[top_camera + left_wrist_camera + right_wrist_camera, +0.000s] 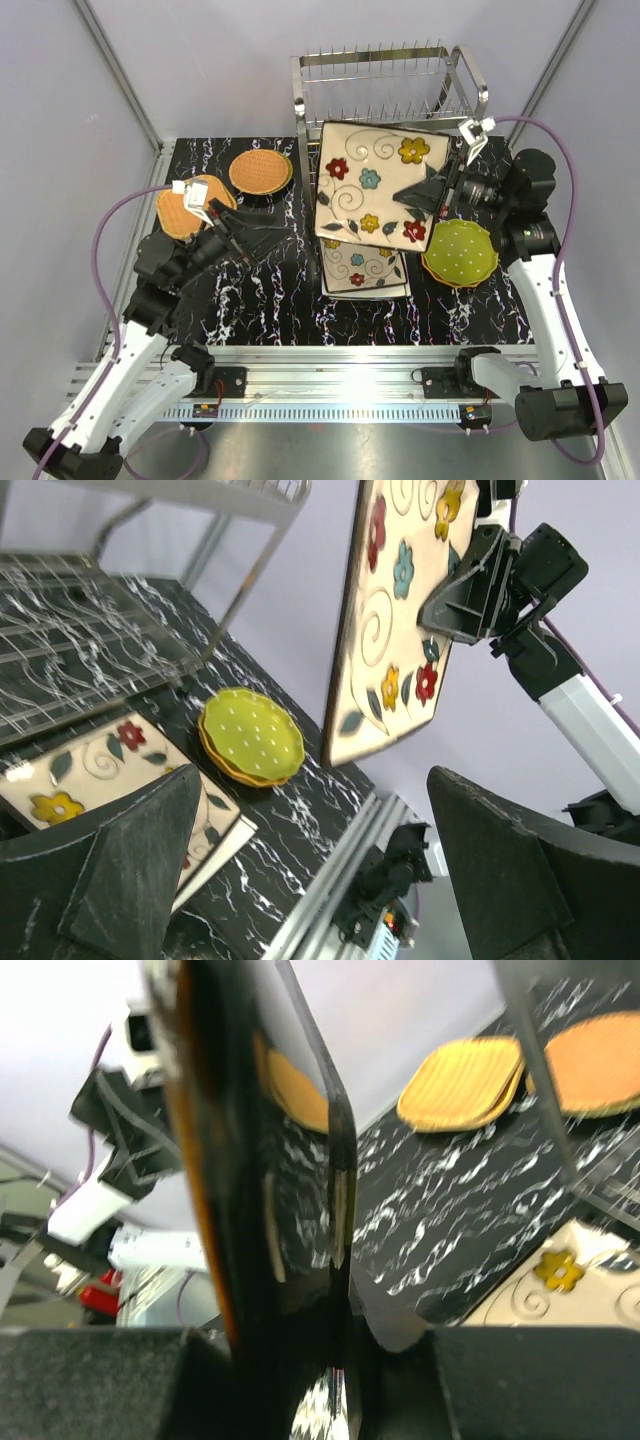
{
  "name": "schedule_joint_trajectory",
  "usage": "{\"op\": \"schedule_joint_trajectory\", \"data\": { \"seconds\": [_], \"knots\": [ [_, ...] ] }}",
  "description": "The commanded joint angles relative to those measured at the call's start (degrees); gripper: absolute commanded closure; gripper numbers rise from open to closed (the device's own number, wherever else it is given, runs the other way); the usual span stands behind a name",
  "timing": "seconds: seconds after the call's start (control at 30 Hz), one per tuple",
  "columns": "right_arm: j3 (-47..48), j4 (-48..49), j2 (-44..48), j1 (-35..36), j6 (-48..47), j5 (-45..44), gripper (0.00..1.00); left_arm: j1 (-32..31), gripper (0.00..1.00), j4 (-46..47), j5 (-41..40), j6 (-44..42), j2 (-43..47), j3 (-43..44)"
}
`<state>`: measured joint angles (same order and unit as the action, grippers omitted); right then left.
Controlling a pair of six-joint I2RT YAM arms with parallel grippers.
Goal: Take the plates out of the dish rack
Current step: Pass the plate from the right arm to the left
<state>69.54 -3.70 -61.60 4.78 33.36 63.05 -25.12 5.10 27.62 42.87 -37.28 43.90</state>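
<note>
Your left gripper [248, 228] stands fully open and holds nothing, beside the orange woven plates [261, 171]. At centre, the large flower-patterned plate [375, 185] hangs tilted above the stacked flowered plates [362, 268], just in front of the dish rack [390, 85]. The right gripper [432, 196] is clamped on its right edge only. Expect slip or pivot under the plate's weight. A drop would likely chip the stack, and a swing could strike the green dotted plate [460, 252].

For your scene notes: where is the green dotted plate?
Top view: the green dotted plate sits on the table at right, beside the flat flowered plate.
</note>
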Motion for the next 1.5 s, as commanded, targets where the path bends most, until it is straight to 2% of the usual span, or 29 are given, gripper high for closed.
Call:
{"op": "schedule_joint_trajectory", "data": {
  "seconds": [0.0,0.23,0.4,0.53,0.73,0.83,0.93,0.97,1.03,1.07,1.1,1.13,1.17,1.2,1.23,1.27,1.3,1.47],
  "knots": [
    [-1.2,9.2,3.7,0.2,-0.3,4.7,1.00,1.0,0.01,10.0,8.1,5.7,-2.6,-1.9],
    [-5.9,8.4,3.5,4.3,-1.3,4.6,1.00,0.9,0.05,14.0,11.5,8.7,-9.3,-1.8],
    [-7.5,9.7,1.9,9.7,-1.7,2.4,1.00,0.8,0.15,14.4,13.7,9.5,-14.9,-0.3],
    [-7.4,10.7,0.0,11.0,-1.7,1.9,1.00,0.8,0.25,15.5,15.4,10.8,-17.9,0.4],
    [-7.8,12.2,-3.7,12.6,-1.1,0.9,1.00,-0.4,0.30,15.6,15.5,10.6,-19.1,0.9],
    [-7.9,13.5,-5.1,13.2,-0.7,0.6,1.00,-1.2,0.37,15.2,15.8,10.3,-19.7,0.7],
    [-8.0,14.1,-5.8,13.6,-0.7,0.1,1.00,-1.8,0.57,14.8,16.1,10.4,-20.0,0.3],
    [-8.1,13.9,-5.9,13.6,-1.0,-0.1,1.00,-1.8,0.72,14.8,16.1,10.4,-20.1,0.2],
    [-8.7,13.5,-6.0,13.8,-1.5,-0.4,1.00,-1.9,0.93,14.8,16.1,10.3,-20.1,-0.1],
    [-8.9,12.9,-5.8,13.7,-1.9,-0.8,1.00,-1.8,1.00,14.4,15.6,10.0,-19.8,-0.3],
    [-9.1,12.5,-5.7,13.7,-2.1,-1.1,1.00,-1.9,1.00,13.5,15.3,9.7,-19.6,-0.4],
    [-9.5,12.1,-5.5,13.7,-2.3,-1.5,0.97,-1.8,1.00,13.4,15.1,9.6,-19.3,-0.6],
    [-9.6,10.7,-5.4,13.7,-3.5,-2.0,0.89,-1.6,1.00,13.1,14.1,9.6,-18.6,-1.1],
    [-9.7,9.5,-5.3,13.6,-4.5,-2.4,0.64,-1.5,1.00,12.7,13.6,9.4,-18.3,-1.5],
    [-9.8,8.0,-4.9,13.6,-5.8,-2.8,0.53,-1.2,1.00,12.7,13.3,9.6,-17.9,-2.0],
    [-9.8,5.2,-4.7,13.6,-8.6,-3.6,0.37,-1.0,1.00,12.8,13.3,9.9,-17.5,-2.9],
    [-9.9,4.1,-4.5,13.5,-10.2,-4.0,0.01,-0.7,1.00,13.3,13.4,10.4,-17.1,-3.6],
    [-9.9,-8.0,-2.6,13.0,-22.5,-12.3,0.00,0.3,1.00,15.2,13.7,12.1,-15.3,-7.5]
  ]
}}
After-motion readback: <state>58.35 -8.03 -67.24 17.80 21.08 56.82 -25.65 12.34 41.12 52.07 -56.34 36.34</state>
